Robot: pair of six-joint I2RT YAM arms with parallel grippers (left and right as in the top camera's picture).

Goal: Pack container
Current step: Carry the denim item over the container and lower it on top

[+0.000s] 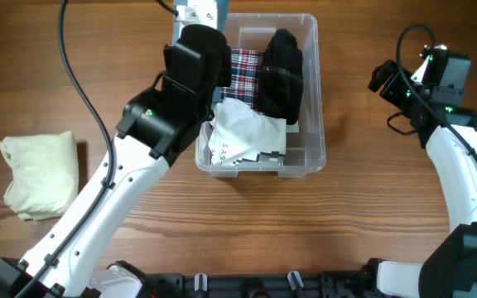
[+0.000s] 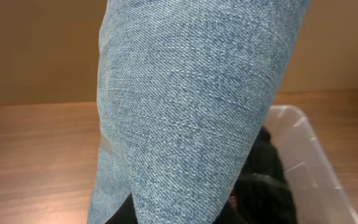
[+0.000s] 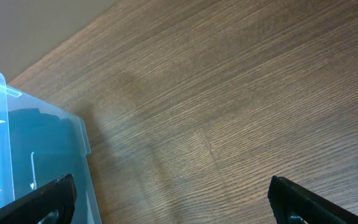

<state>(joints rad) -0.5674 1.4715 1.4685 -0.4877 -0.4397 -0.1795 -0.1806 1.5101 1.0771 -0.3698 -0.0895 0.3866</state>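
**Packing a container: garment held above the bin.** The container stands at the middle of the desk, close to the far edge, with its long axis running from the far edge towards the near edge. It already holds a plaid garment, a black garment and a white garment.

The left arm reaches over the container's left wall. A denim garment hangs in front of its wrist camera, above the far-left corner of the bin. The left fingers are hidden behind the cloth and under the arm. They appear to be closed narrowly on the denim.

From the hanging denim, the open bin lies below and towards the right edge of the desk. The left arm is therefore much the nearer one for lowering the garment in.

The right fingers stand wide apart and hold nothing. They hover over bare desk just beside the container's right wall.

A folded cream garment lies near the left edge of the desk, well apart from the bin and not yet packed.
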